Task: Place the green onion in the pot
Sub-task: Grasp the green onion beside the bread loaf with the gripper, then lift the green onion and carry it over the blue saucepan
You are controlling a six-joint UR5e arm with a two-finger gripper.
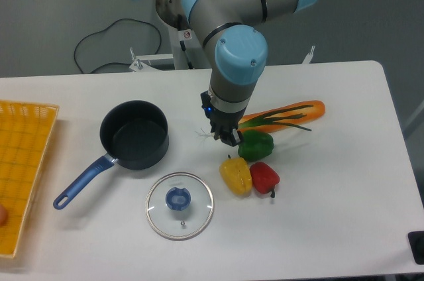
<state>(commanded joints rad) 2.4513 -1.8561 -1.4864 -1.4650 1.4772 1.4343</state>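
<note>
**White counter, claw high, at the onion's bulb end**

White counter (344, 215) spreads beneath the scene, and the grey and pale-blue arm reaches in from the far side. Its claw (225, 136) hangs high near the middle, right at the white rooted end of the green onion (281, 118). Thin roots stick out just left of the fingertips. From where I stand, I cannot tell whether the fingers are spread or pinching the stalk; the wrist hides them.

The green onion runs from under the claw out to the right and slightly farther back, its dark leaves passing over an orange baguette (311, 110) that stretches the same way. A green bell pepper (256, 145) sits just right of the claw, on the onion's near side. Nearer still lie a yellow pepper (236, 175) and a red pepper (264, 176), side by side and touching.

The pot (134, 134), dark navy with a long blue handle pointing near-left, stands left of the claw, apart from it. A round glass lid (179, 205) with a blue knob lies flat on the near side of the pot. A yellow woven tray (23, 168) sits at the left edge.
</note>
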